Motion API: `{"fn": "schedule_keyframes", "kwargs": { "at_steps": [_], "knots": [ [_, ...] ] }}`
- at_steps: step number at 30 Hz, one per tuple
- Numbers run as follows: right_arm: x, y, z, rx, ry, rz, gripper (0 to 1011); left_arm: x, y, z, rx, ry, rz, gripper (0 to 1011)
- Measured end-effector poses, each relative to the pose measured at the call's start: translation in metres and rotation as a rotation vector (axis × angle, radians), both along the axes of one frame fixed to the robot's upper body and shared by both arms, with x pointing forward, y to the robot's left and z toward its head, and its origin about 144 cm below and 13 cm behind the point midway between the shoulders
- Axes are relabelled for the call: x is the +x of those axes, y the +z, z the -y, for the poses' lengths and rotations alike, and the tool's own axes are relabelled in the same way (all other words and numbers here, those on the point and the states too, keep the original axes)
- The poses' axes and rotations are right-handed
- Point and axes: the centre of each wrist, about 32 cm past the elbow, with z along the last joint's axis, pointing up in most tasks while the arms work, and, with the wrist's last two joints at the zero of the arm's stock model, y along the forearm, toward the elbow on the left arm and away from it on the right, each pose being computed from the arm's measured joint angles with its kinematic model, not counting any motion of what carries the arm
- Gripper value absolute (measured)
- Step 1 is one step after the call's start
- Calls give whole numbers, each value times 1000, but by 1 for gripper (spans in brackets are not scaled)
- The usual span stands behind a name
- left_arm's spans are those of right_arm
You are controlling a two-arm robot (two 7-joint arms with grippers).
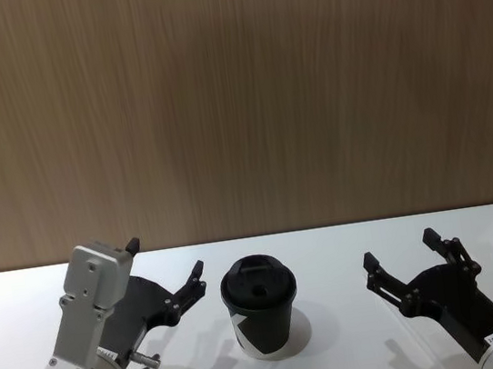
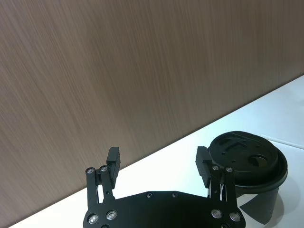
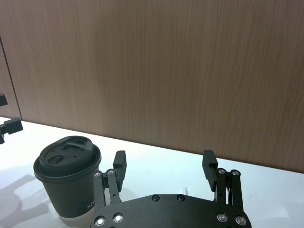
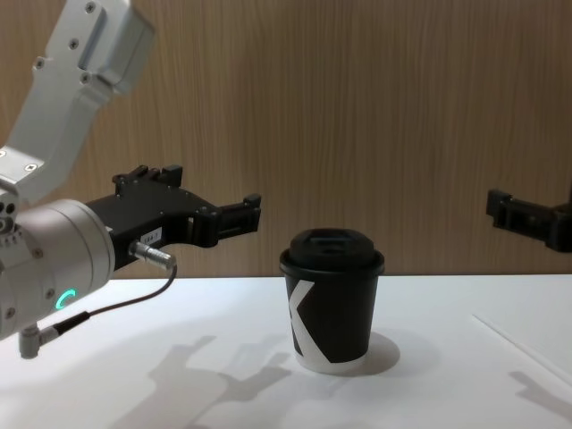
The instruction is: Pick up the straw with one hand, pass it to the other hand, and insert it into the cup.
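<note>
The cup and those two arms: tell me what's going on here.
Nothing is being held at this moment. The black cup, with its lid on, stands upright on the white table between the two arms. The left gripper and the right gripper hover open on either side of it, both empty. A thin white line lying on the table to the cup's right looks like the straw, not yet picked up.

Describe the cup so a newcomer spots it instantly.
On the white table before the wood-panelled wall, look between the left pincer and right pincer. The cup stands upright there: black paper, domed black lid, bold white K-like mark, unlike the all-black pincers.
</note>
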Motion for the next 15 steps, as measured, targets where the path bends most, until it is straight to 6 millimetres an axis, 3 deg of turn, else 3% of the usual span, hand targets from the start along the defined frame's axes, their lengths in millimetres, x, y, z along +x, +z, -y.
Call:
{"fn": "schedule_keyframes", "kwargs": {
  "at_steps": [15],
  "knots": [
    [0, 0, 0, 0, 0, 0, 1001, 0, 0, 0, 0, 0, 0, 1003]
  ]
}}
